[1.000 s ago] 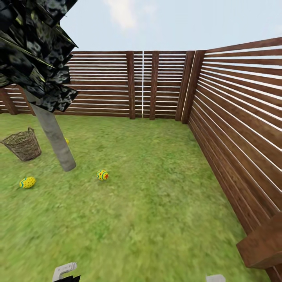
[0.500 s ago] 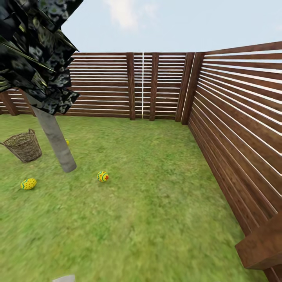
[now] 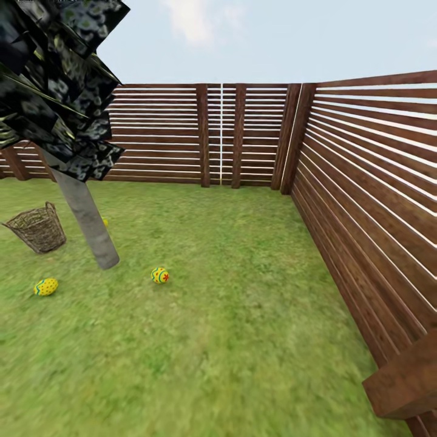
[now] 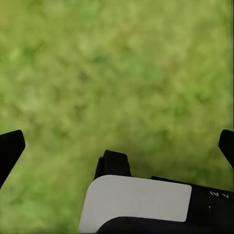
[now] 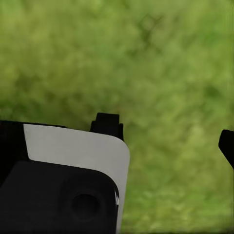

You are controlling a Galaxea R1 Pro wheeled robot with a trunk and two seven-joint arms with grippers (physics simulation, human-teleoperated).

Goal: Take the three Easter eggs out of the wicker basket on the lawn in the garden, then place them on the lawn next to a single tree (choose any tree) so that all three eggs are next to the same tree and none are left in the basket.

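Head view: the wicker basket (image 3: 37,229) stands upright on the lawn (image 3: 230,315), just beside the pale trunk of the tree (image 3: 90,226). One Easter egg (image 3: 45,286) lies on the grass in front of the basket. A second egg (image 3: 159,275) lies near the trunk base on its other side. A small yellow spot (image 3: 105,222) shows at the far edge of the trunk; whether it is the third egg cannot be told. A slatted wooden fence (image 3: 364,200) bounds the garden.

Left wrist view: the left hand (image 4: 117,148) is spread wide above bare grass, holding nothing.

Right wrist view: the right hand (image 5: 165,136) is likewise spread over grass, empty.
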